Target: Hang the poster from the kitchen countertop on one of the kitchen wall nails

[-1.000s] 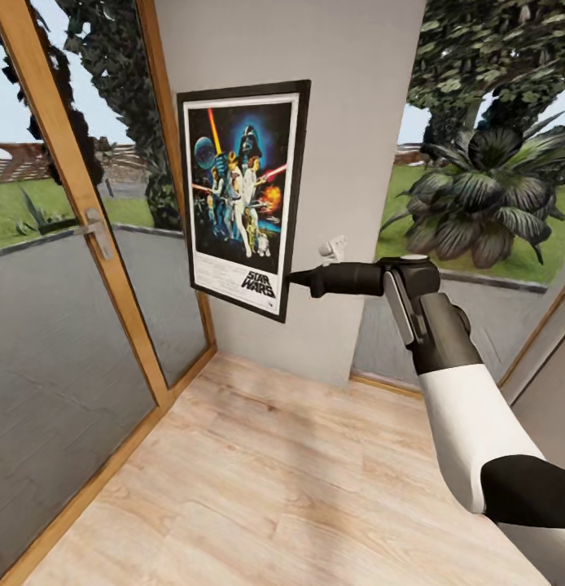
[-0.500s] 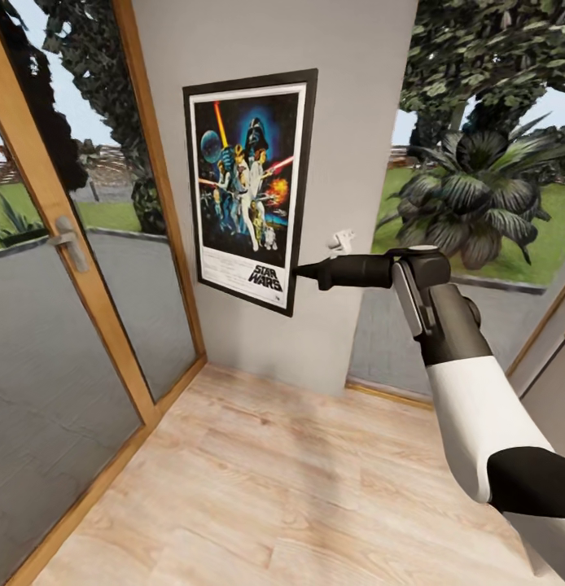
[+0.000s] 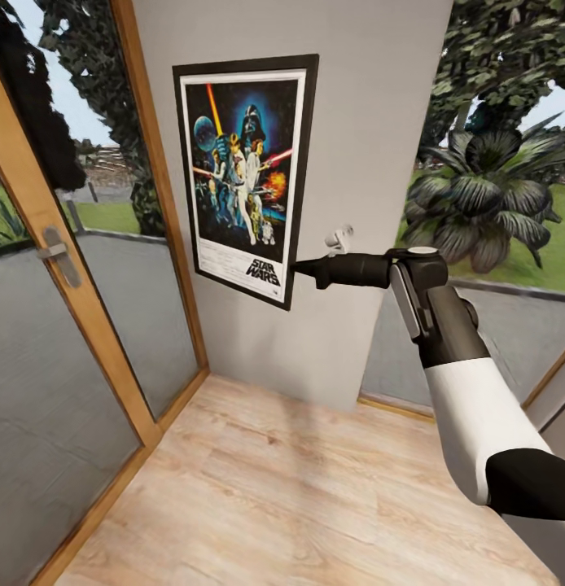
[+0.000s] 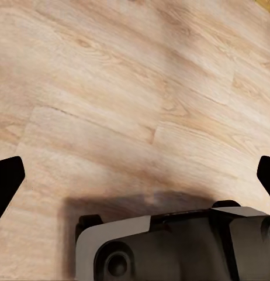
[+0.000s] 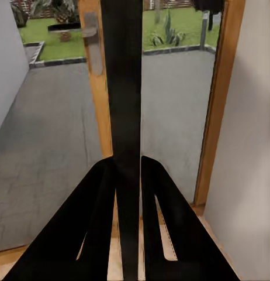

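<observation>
— Poster [image 3: 244, 175] location? 
— Past pale wood floor [image 3: 299, 488], right gripper [image 3: 299, 267] clamps its lower right edge in the air in front of grey wall [image 3: 372, 163] beside glazed wooden door [image 3: 63, 268].
— Appearance? 
— Black frame, white border, dark blue artwork.
— Left gripper [image 4: 135, 175]? 
— Spread over floorboards.

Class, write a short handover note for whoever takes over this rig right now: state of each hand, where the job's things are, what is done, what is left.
Right hand: shut on the poster's lower right frame edge; the right wrist view shows the frame between both fingers.
Left hand: open, holding nothing, pointing at the wooden floor.
Poster: upright in the air in front of the grey wall beside the glass door.
Done: poster picked up.
Left: no nail is visible, so find one, hang the poster on it, then release.
</observation>
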Motion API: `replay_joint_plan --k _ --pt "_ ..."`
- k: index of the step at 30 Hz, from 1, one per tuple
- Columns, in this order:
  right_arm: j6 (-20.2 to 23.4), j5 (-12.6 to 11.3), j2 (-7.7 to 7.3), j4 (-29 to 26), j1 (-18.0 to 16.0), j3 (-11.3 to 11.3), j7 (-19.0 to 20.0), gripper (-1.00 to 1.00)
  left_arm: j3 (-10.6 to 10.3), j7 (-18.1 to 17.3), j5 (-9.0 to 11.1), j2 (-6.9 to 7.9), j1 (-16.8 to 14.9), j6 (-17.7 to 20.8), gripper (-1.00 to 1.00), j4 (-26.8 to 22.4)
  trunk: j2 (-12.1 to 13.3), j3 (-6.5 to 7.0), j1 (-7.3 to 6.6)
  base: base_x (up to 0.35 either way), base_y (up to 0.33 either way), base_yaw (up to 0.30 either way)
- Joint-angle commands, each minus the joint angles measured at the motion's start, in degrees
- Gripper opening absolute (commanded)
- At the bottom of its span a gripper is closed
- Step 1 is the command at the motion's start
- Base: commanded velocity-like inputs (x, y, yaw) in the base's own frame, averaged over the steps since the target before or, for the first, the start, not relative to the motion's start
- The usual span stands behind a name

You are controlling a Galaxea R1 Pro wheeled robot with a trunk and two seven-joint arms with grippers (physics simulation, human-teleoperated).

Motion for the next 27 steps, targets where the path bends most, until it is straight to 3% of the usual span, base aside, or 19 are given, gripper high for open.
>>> replay_joint_plan --k 1,16,22,27 --pt "0.41 -0.13 -0.04 -0.06 -0.07 0.01 0.05 -1.0 0.19 -0.3 -0.28 -0.04 -0.02 0.3 1.0 -0.13 -0.11 -0.11 0.07 0.333 0.067 0.0" --pt "0.21 -0.09 -0.29 -0.26 -0.08 -0.12 -0.25 -1.0 0.19 -0.31 -0.28 -0.04 -0.02 0.36 1.0 -0.13 -0.11 -0.11 0.07 0.338 0.011 0.0" --pt "0.21 -0.08 -0.26 -0.26 -0.1 -0.23 -0.25 -1.0 0.42 -0.31 -0.28 0.01 -0.02 0.29 1.0 -0.13 -0.11 -0.11 0.07 0.158 0.0 0.0" --pt "0.35 -0.09 -0.23 -0.26 -0.11 -0.37 -3.58 -1.0 0.56 -0.31 -0.28 0.05 -0.02 0.28 1.0 -0.13 -0.11 -0.11 0.07 0.241 0.0 0.0"
